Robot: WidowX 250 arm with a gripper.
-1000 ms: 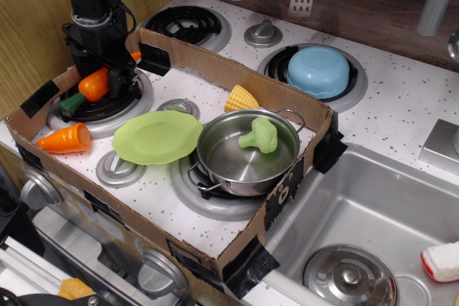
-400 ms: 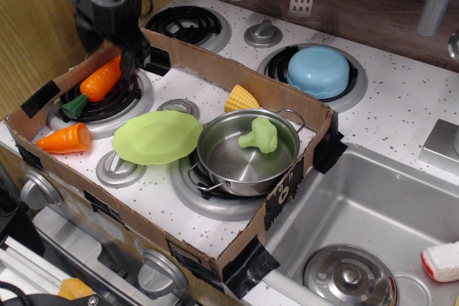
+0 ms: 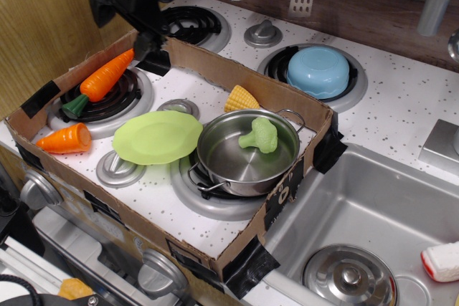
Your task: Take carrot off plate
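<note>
Hovering above the carrot [image 3: 99,82] on the burner [image 3: 107,102], off the plate [image 3: 158,137]: black hand [image 3: 143,46], empty, its opening indiscernible.

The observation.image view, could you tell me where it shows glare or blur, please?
In the observation.image view: the steel pot carries bright reflections inside; the green plate has a soft sheen; the carrot is sharp; the dark gripper at top left is slightly smeared, so its jaws are unreadable.

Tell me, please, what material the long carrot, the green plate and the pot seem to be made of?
The carrot: probably moulded plastic, smooth and slightly glossy, orange with a green top.
The plate: likely thin plastic, an even lime colour with a soft sheen.
The pot: apparently steel, its brushed inside reflecting light.
</note>
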